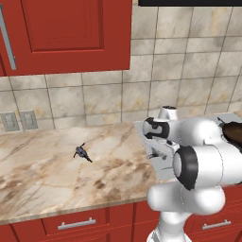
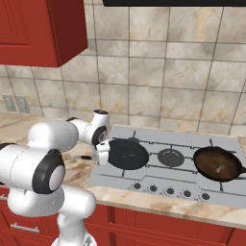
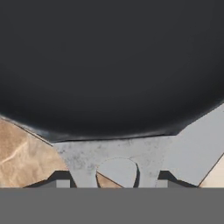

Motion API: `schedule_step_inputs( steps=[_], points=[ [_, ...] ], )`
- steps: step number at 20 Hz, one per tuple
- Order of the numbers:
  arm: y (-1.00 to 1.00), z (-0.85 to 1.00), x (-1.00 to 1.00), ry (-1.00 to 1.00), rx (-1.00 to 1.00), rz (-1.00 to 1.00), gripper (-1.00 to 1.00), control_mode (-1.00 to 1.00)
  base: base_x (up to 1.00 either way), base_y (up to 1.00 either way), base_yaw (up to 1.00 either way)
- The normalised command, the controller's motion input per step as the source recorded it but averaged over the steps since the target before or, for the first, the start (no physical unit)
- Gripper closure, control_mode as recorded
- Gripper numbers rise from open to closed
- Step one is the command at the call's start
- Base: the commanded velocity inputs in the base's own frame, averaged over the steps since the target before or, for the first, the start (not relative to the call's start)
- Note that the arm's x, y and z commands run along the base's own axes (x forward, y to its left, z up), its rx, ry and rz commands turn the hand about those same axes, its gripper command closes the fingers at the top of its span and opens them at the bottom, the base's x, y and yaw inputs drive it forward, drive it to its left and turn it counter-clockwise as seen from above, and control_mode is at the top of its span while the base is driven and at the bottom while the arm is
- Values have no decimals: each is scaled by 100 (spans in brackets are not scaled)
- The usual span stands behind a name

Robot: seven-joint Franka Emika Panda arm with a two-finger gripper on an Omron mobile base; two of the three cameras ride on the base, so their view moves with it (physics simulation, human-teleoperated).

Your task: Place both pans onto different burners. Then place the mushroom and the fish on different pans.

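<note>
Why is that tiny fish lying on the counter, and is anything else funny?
The fish lies alone on the marble counter, far from the cooktop. The black pan sits on the left burner, and the brown pan on the right one holds a small lump. Nothing looks spilled or broken.

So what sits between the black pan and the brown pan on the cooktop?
The right base view shows one uncovered middle burner between the black pan and the brown pan; nothing rests on it.
</note>
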Motion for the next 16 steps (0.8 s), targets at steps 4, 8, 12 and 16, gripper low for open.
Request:
schedule_step_inputs(
  steps=[4,8,12,16],
  points=[
    [-3,-24,25,0,-1,-5,100,-100,0,0,0],
    [-3,-17,30,0,-1,-5,100,-100,0,0,0],
    [-8,-9,21,1,0,-3,100,-100,0,0,0],
    [-10,-11,15,2,0,-1,100,-100,0,0,0]
  ],
)
